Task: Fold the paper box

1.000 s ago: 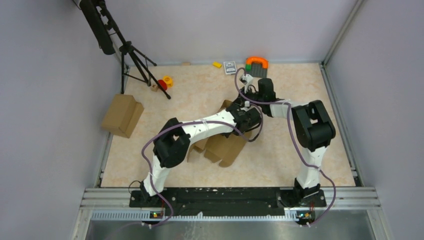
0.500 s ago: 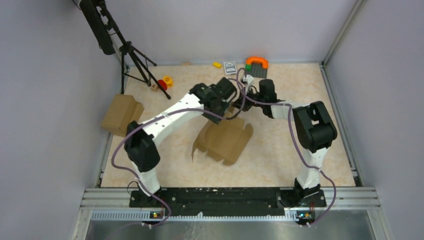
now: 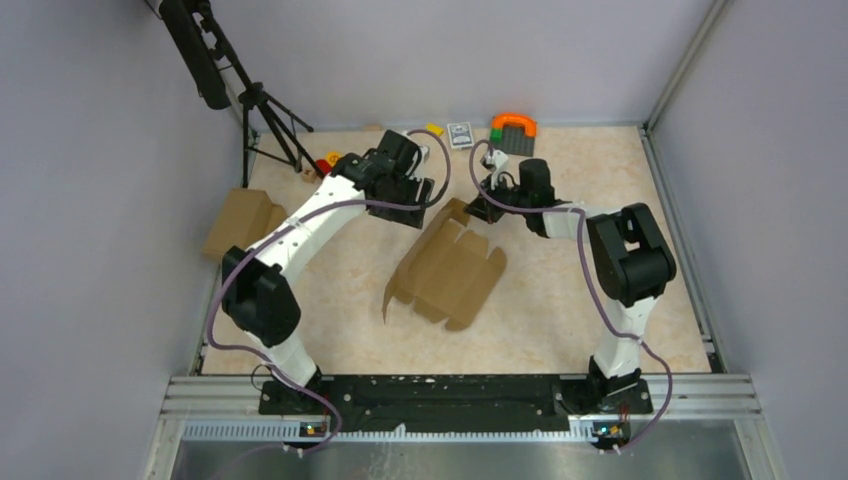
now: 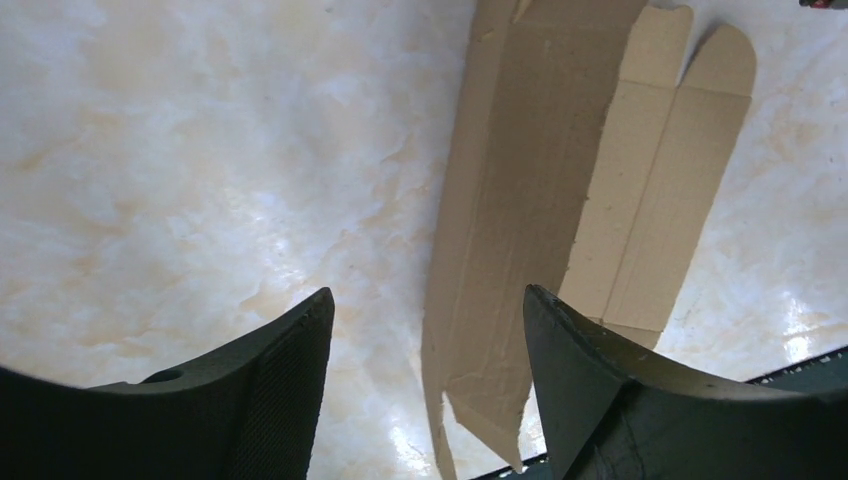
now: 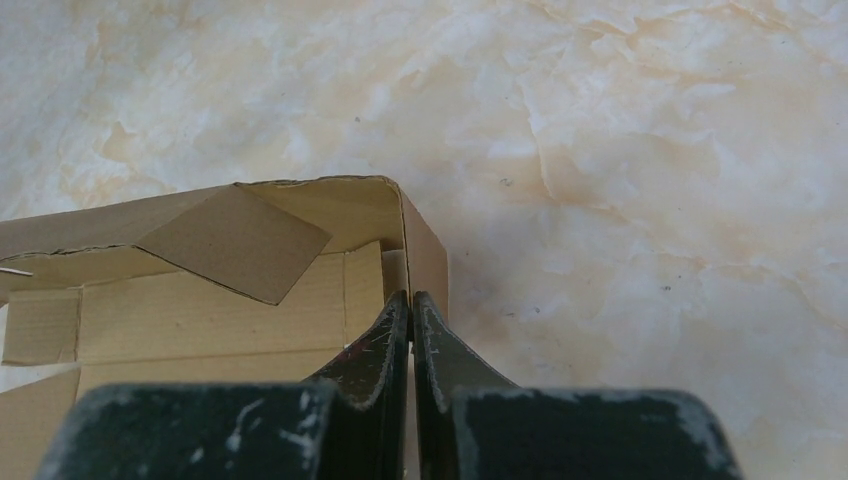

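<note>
**Paper box** (image 3: 447, 270): plain brown cardboard, matt, faintly ribbed with corrugation.
**Surface** (image 4: 180, 150) under the paper box: cream marbled, smooth, glossy with light glints.
**Left tool** (image 4: 428, 295): black, matt, inner face finely gridded.
**Right tool** (image 5: 410, 297), at the paper box's wall: black, scuffed with pale scratches.
**Carton** (image 3: 243, 228), left of the paper box: matt brown cardboard.

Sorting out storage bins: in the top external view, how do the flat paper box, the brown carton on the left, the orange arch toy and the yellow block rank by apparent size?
Largest to smallest:
1. paper box
2. brown carton
3. orange arch toy
4. yellow block
No two look alike in size.
</note>
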`<action>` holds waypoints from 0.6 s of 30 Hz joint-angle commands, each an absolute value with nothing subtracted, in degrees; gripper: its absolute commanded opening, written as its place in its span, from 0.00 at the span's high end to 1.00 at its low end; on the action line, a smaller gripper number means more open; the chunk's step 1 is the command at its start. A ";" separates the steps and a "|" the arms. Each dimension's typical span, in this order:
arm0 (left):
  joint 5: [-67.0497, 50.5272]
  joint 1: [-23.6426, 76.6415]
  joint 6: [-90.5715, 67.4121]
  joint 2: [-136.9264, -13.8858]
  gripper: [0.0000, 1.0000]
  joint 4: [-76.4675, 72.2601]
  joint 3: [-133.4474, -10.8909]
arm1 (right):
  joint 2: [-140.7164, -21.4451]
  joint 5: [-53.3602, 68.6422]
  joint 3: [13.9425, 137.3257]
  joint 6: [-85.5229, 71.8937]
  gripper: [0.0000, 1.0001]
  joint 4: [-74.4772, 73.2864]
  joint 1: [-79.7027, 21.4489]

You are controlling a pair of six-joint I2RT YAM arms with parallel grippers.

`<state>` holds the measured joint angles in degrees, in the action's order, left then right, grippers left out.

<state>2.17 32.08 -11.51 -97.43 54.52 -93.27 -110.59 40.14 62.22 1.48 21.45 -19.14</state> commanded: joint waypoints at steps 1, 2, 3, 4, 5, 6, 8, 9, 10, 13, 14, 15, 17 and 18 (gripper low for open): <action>-5.63 32.44 -13.01 -98.96 0.28 49.02 -90.52 | -106.89 40.69 61.86 2.55 1.00 23.39 -19.73; -5.77 32.44 -13.15 -99.03 0.28 47.96 -89.50 | -106.88 40.58 61.81 2.55 1.00 23.27 -19.80; -5.84 32.46 -13.25 -99.09 0.28 47.02 -88.67 | -106.81 40.45 61.83 2.55 1.00 23.24 -19.84; -5.99 32.46 -13.27 -99.32 0.28 46.50 -88.05 | -106.75 40.31 61.85 2.68 1.00 23.09 -19.88; -6.20 32.43 -13.27 -99.58 0.28 46.09 -87.54 | -106.63 40.34 61.87 2.72 1.00 23.03 -19.94; -6.31 32.43 -13.27 -99.99 0.28 45.86 -87.15 | -106.45 40.34 61.95 2.72 1.00 22.96 -19.96; -5.93 32.43 -13.32 -100.79 0.29 45.82 -86.52 | -106.20 40.20 62.02 2.74 1.00 22.55 -20.17; -5.48 32.43 -13.40 -101.14 0.30 45.84 -86.29 | -105.99 39.87 62.04 2.80 1.00 22.24 -20.43; -4.96 32.43 -13.44 -101.31 0.31 45.62 -85.84 | -105.80 39.35 62.24 2.86 1.00 21.82 -20.70; -4.29 32.43 -13.77 -101.34 0.33 44.52 -84.37 | -105.26 37.10 63.48 3.65 1.00 17.93 -21.68; -4.21 32.43 -13.80 -101.27 0.33 44.19 -83.99 | -105.10 36.18 64.06 3.97 1.00 16.27 -22.11; -4.06 32.43 -13.88 -101.21 0.34 43.87 -83.60 | -104.93 35.20 64.41 4.03 1.00 15.09 -22.48; -4.00 32.43 -13.95 -101.17 0.35 43.23 -83.04 | -104.54 33.75 64.53 3.64 1.00 13.67 -23.09; -4.22 32.44 -14.04 -101.09 0.36 42.89 -82.71 | -104.36 33.19 64.48 3.22 1.00 13.15 -23.27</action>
<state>-4.49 32.38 -13.28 -101.54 46.30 -83.72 -107.79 35.97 62.33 2.57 16.32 -21.76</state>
